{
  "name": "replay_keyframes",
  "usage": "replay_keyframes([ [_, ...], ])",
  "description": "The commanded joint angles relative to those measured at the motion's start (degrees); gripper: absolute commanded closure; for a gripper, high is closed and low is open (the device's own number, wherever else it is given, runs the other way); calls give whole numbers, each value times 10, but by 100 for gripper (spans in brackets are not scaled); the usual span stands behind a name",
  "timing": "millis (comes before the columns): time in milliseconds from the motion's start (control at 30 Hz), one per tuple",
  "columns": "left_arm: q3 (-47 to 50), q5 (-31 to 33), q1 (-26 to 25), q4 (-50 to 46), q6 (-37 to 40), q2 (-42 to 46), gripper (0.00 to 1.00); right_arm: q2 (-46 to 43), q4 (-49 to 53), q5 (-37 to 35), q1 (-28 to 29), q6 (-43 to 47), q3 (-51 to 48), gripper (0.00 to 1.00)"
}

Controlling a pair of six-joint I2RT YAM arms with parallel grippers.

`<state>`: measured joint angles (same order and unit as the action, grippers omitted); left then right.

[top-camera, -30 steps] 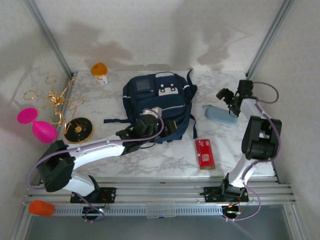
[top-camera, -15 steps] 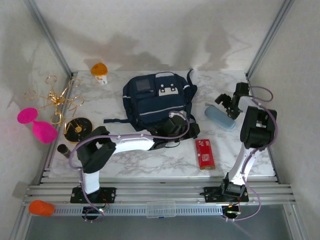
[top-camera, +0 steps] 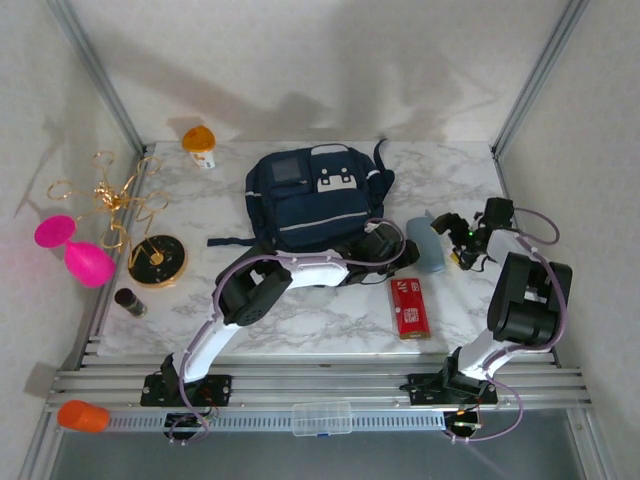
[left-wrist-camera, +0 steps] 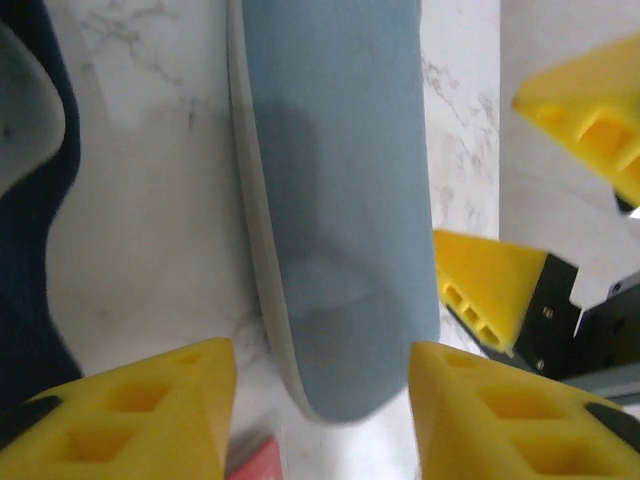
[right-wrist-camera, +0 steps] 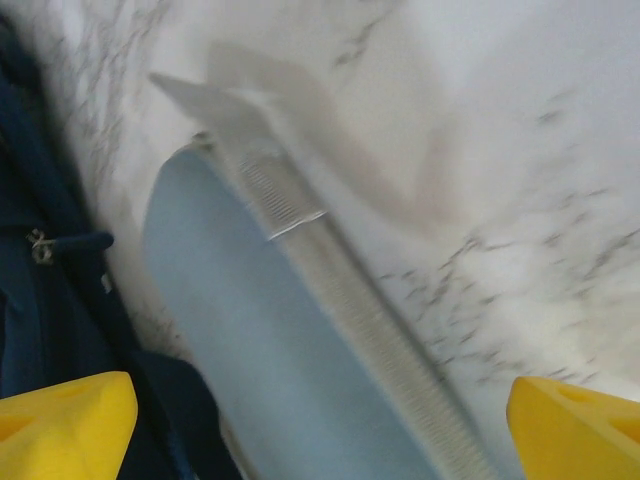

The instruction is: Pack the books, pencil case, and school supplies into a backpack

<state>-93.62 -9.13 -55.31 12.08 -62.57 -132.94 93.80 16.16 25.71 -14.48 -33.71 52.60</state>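
Note:
The light blue-grey pencil case [top-camera: 428,243] lies on the marble table right of the navy backpack [top-camera: 312,198]. My left gripper [top-camera: 403,250] reaches it from the left. In the left wrist view the pencil case [left-wrist-camera: 335,190] has its rounded end between my yellow fingers [left-wrist-camera: 140,410], a gap on the left side only; the left gripper [left-wrist-camera: 320,352] is open. My right gripper [top-camera: 457,243] stands at its right side. The right gripper [right-wrist-camera: 320,390] is wide open over the pencil case [right-wrist-camera: 270,350], beside its zip. The red box of school supplies [top-camera: 409,306] lies nearer the front. The books are out of view.
An orange capped object [top-camera: 199,143] stands at the back left. A black-and-gold disc [top-camera: 157,260], a gold wire stand [top-camera: 112,195] and pink shapes [top-camera: 78,250] sit along the left edge, with a small dark cylinder [top-camera: 130,302] nearer. Backpack straps [top-camera: 232,241] trail over the table.
My left arm has swung right from the backpack's front to the pencil case and its jaws have narrowed. The right gripper came nearer and lower. The pencil case turned more upright.

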Motion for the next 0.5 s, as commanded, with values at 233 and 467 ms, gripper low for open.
replay_keyframes([
  [233, -70, 16, 20, -31, -27, -64, 79, 43, -63, 124, 3, 31, -19, 15],
  [467, -60, 19, 26, -48, -24, -66, 93, 11, -76, 177, 30, 21, -34, 20],
])
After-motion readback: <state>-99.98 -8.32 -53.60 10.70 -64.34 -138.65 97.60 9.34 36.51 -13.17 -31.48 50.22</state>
